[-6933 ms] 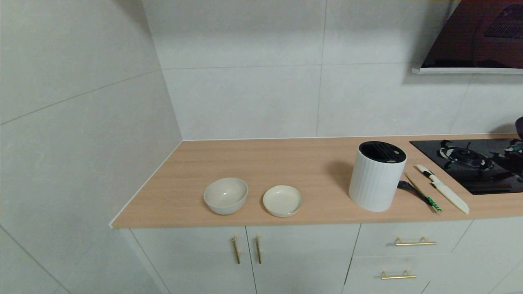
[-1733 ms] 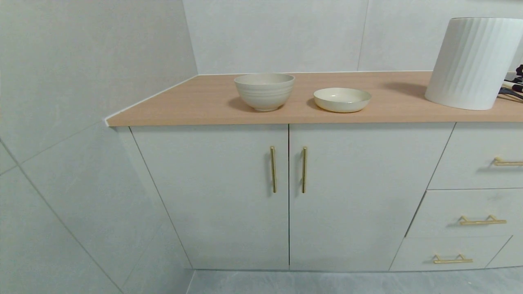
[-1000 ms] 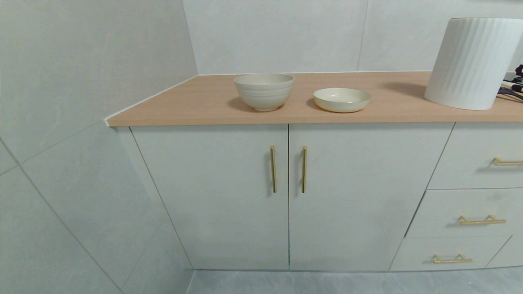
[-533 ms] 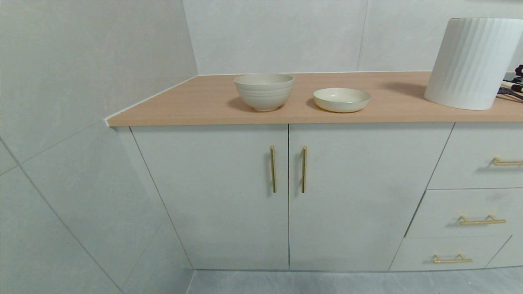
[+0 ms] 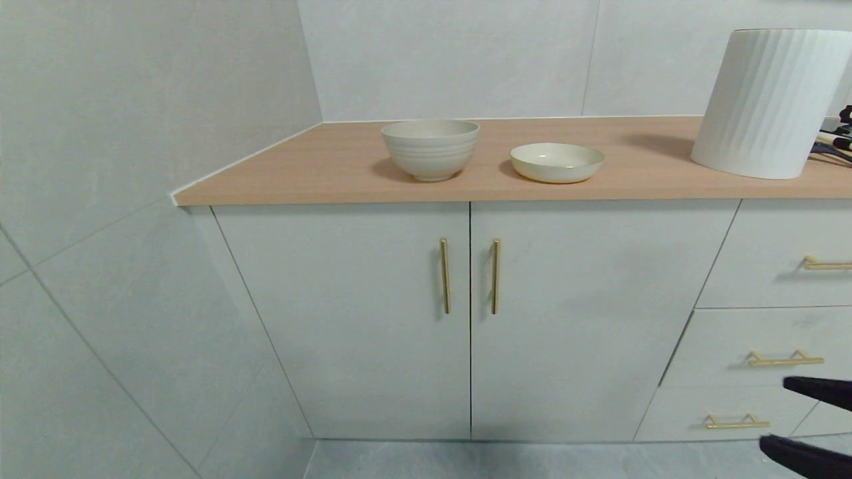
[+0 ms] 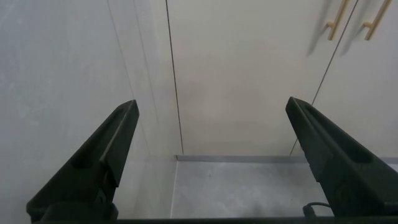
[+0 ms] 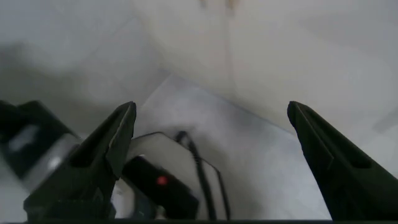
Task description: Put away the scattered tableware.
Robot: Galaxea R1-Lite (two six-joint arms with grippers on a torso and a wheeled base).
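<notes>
Right gripper sits low at near right, in front of the drawers, jaws released, nothing between them. Left gripper is released and empty too, facing the lower cabinet door just above the floor. Two brass handles flank the door gap. On the wooden countertop, a ribbed bowl stands near the front edge, with a shallow cream dish just beside it to the right, not touching. A white ribbed utensil holder is farther right, with utensil handles poking out past it

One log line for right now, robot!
bowl, dish: on counter | cabinet: shut | left claw: open | right claw: open
</notes>
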